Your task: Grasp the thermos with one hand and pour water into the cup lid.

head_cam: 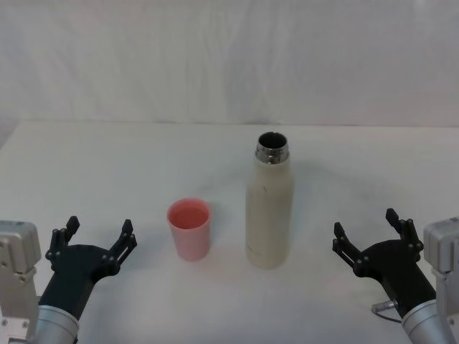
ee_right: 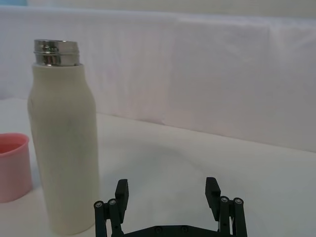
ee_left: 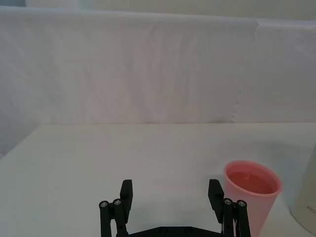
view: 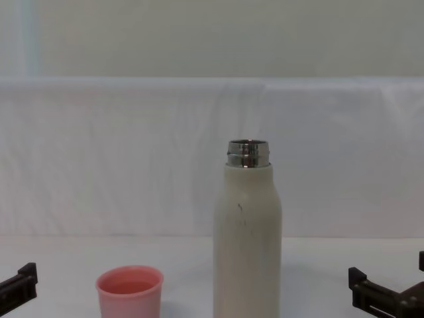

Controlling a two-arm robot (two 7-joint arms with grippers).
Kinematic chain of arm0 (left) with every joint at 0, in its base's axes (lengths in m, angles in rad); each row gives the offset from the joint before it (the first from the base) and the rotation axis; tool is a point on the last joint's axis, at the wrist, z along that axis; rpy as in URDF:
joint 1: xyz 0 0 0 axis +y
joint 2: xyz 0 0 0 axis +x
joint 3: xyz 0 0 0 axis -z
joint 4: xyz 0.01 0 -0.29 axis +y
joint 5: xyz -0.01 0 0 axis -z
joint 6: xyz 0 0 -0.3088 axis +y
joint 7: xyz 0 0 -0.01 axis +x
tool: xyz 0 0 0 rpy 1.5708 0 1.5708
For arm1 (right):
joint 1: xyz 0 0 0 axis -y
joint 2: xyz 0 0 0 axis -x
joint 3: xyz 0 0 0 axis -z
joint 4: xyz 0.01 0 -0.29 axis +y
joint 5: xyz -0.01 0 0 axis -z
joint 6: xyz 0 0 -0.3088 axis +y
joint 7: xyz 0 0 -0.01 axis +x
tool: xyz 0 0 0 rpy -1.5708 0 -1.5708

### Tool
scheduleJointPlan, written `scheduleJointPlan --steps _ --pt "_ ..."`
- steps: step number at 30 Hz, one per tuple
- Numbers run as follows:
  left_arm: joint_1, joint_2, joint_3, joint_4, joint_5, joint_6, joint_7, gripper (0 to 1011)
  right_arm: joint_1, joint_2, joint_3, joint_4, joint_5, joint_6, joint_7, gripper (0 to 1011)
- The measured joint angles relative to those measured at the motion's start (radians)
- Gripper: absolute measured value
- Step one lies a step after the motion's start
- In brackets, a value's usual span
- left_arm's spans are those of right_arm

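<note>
The cream-white thermos [head_cam: 270, 208] stands upright in the middle of the table, its steel neck uncapped; it also rises in the chest view [view: 246, 232] and the right wrist view [ee_right: 63, 143]. Just to its left sits the pink cup lid [head_cam: 189, 228] [ee_left: 252, 197] [view: 130, 290] [ee_right: 12, 165], upright. My right gripper [head_cam: 364, 231] [ee_right: 168, 191] is open near the table's front right, apart from the thermos. My left gripper [head_cam: 99, 232] [ee_left: 170, 193] rests open at the front left, short of the cup lid.
A white table [head_cam: 129, 165] runs back to a white cloth backdrop [head_cam: 229, 64]. Bare tabletop lies behind and beside the two objects and between the grippers.
</note>
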Motion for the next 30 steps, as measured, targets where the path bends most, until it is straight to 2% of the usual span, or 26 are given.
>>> scheduleJointPlan --steps 14,24,30 --pt "0.0 0.0 0.0 0.0 0.0 0.0 0.0 1001 -0.049 0.041 0.035 -0.089 -0.017 0.049 0.099 1002" --pt "0.0 0.0 0.0 0.0 0.0 0.0 0.0 1001 -0.049 0.06 0.051 -0.122 0.064 0.108 0.213 1002" --pt "0.0 0.0 0.0 0.0 0.0 0.0 0.0 1001 -0.008 0.063 0.024 -0.102 0.104 0.141 0.254 1002"
